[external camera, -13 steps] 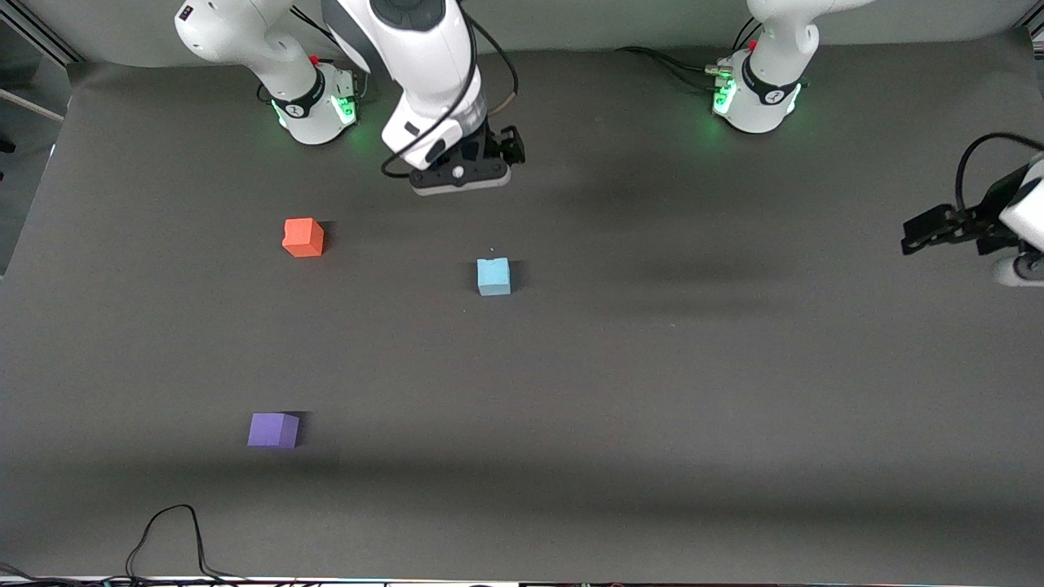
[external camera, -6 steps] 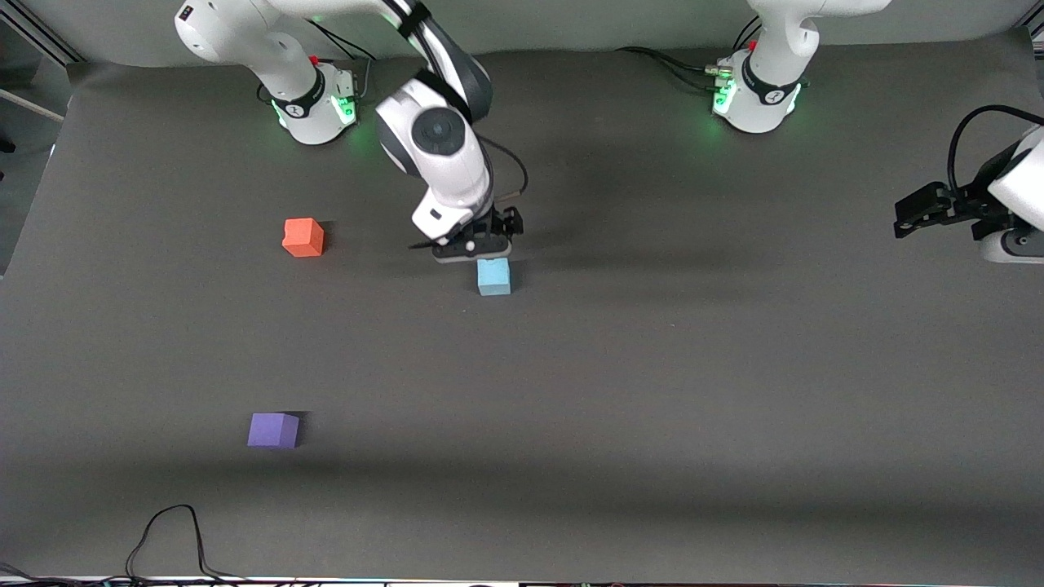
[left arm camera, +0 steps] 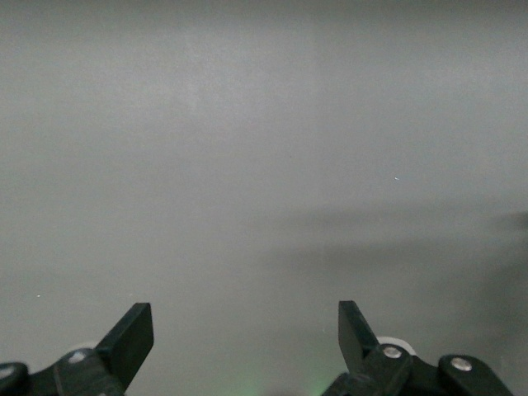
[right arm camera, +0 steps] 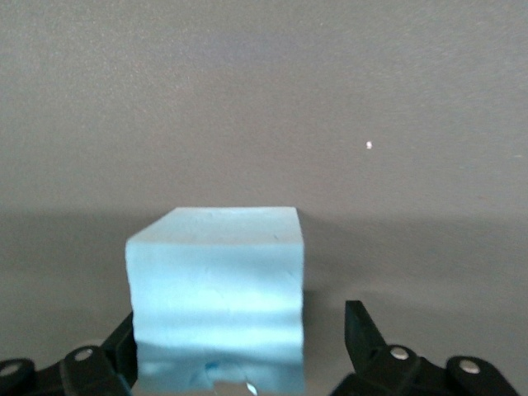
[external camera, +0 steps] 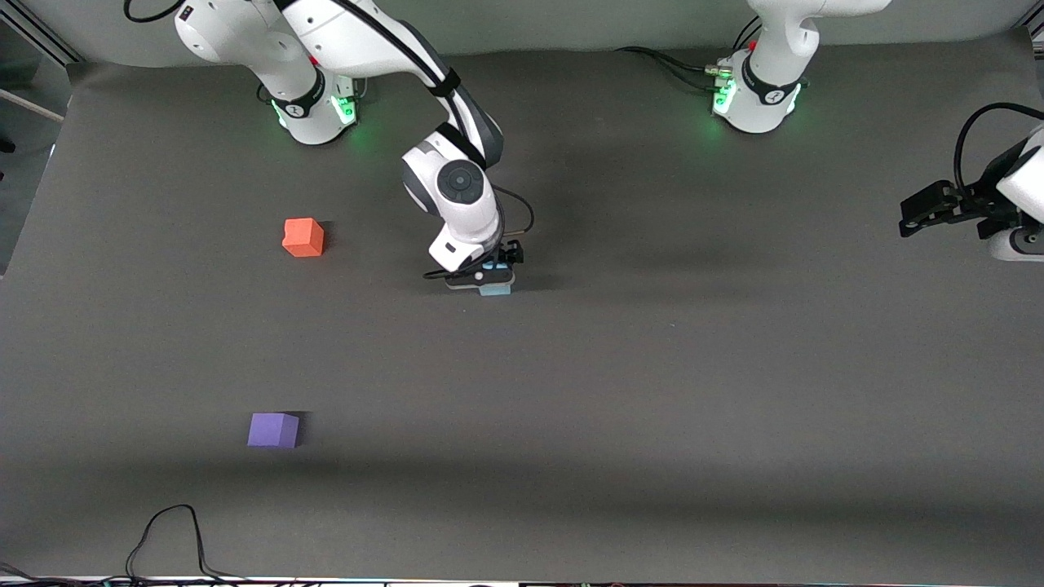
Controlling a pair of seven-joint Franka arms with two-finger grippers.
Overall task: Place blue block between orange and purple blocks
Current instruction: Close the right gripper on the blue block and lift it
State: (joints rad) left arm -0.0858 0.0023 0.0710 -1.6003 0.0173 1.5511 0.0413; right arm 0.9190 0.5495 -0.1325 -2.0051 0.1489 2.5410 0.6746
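Straddling the blue block (right arm camera: 216,293), the right claw (right arm camera: 239,351) stands open.

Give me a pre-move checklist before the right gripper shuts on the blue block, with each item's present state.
1. Right gripper down at the blue block: ok, the block sits between its fingers on the table.
2. Fingers open: ok, a gap shows beside the block on one side.
3. Block centred between the fingers: not ok, it sits close against one finger and apart from the other.
4. Gap between the orange block and the purple block free: ok, only bare table lies there.
5. Left gripper out of the way: ok, it waits open over the left arm's end of the table.
6. Firm grip: cannot tell, not yet shut.
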